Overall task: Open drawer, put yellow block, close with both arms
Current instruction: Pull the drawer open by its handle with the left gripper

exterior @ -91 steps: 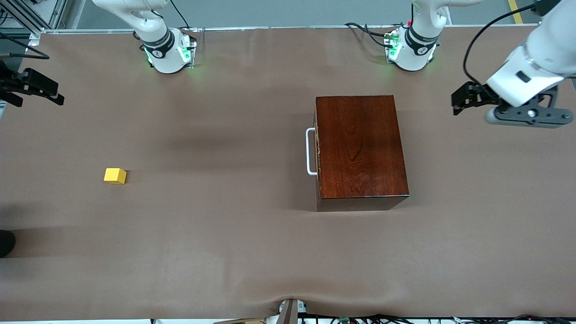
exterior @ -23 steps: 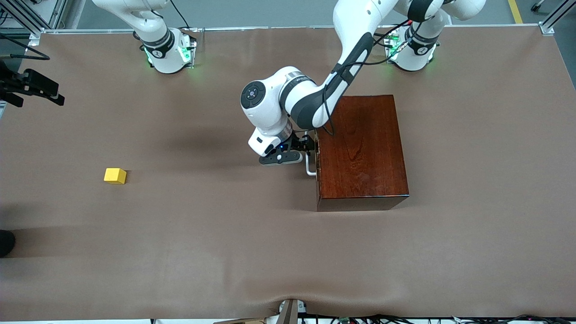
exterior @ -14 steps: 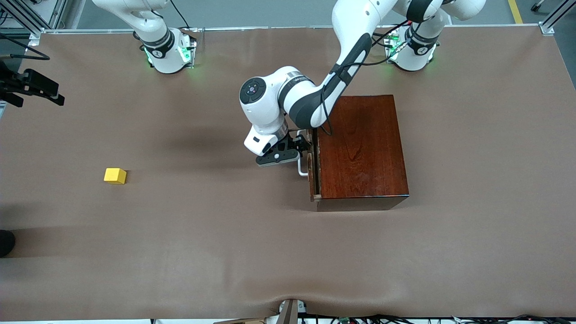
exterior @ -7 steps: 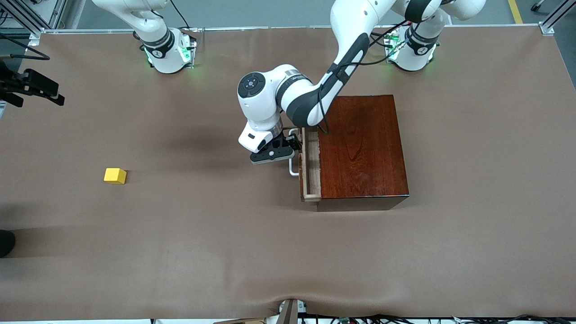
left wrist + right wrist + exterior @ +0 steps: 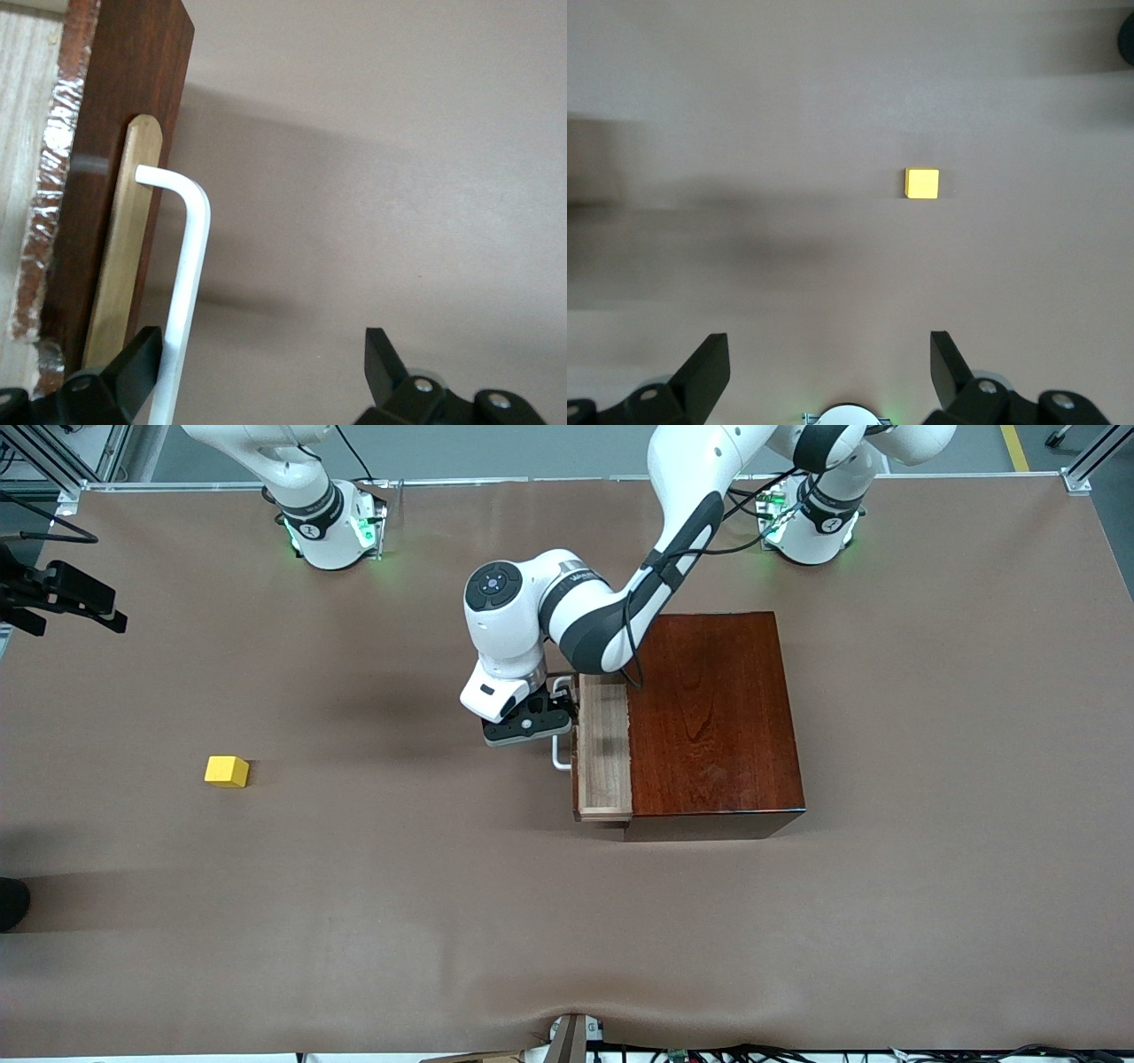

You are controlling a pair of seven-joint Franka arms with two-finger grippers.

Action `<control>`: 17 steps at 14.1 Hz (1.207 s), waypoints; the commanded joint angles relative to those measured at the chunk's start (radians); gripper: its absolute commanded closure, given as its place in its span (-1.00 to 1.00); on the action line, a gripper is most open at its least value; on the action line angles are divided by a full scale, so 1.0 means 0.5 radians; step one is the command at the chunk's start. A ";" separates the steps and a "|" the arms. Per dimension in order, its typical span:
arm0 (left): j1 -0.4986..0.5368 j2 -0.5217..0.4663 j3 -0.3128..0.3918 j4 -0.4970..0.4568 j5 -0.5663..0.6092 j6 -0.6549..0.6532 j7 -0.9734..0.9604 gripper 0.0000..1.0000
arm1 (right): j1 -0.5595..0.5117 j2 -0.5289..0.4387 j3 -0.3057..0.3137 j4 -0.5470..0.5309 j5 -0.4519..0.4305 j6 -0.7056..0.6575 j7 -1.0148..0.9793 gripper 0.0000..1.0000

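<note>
Hooking the white bar handle (image 5: 183, 292), left gripper (image 5: 257, 372) open

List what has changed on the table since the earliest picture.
The left gripper came from the left arm's end of the table to the drawer's white handle and drew the drawer partly out toward the right arm's end. Its jaws stand wide, one inside the handle. The yellow block, wooden box and waiting right gripper stayed put.

Brown-covered table (image 5: 354, 921), grey floor (image 5: 532, 452)
</note>
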 commanded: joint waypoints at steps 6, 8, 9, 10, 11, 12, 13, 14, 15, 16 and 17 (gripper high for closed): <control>-0.027 0.121 -0.001 0.153 -0.050 0.243 -0.131 -1.00 | -0.014 -0.006 0.004 -0.004 0.035 -0.011 0.007 -1.00; -0.027 0.109 0.006 0.159 -0.102 0.246 -0.134 -1.00 | -0.014 -0.006 0.004 -0.004 0.035 -0.011 0.007 -1.00; -0.024 0.091 0.012 0.159 -0.120 0.228 -0.131 -1.00 | -0.014 -0.006 0.004 -0.004 0.035 -0.011 0.007 -1.00; -0.012 0.057 0.015 0.159 -0.126 0.216 -0.131 -1.00 | -0.014 -0.006 0.004 -0.004 0.035 -0.011 0.007 -1.00; 0.007 0.020 0.018 0.162 -0.127 0.194 -0.128 -1.00 | -0.014 -0.006 0.001 -0.004 0.035 -0.011 0.007 -1.00; 0.052 -0.035 0.015 0.159 -0.136 0.176 -0.128 -1.00 | -0.017 -0.006 0.001 -0.004 0.035 -0.011 0.007 -1.00; 0.102 -0.102 0.015 0.159 -0.169 0.133 -0.119 -1.00 | -0.020 -0.003 -0.002 -0.004 0.032 -0.005 0.001 -1.00; 0.160 -0.188 0.015 0.156 -0.194 0.081 -0.104 -1.00 | -0.026 0.000 -0.002 -0.001 0.032 0.004 -0.002 -1.00; 0.221 -0.277 0.009 0.150 -0.200 0.023 -0.088 -1.00 | -0.029 0.003 -0.002 0.002 0.026 0.019 -0.015 -1.00; 0.267 -0.372 0.018 0.141 -0.200 -0.038 -0.061 -1.00 | -0.029 0.003 -0.002 0.011 0.008 0.080 -0.015 -1.00; 0.322 -0.449 0.027 0.129 -0.197 -0.097 -0.027 -1.00 | -0.026 0.009 -0.002 0.002 -0.002 0.172 -0.015 -1.00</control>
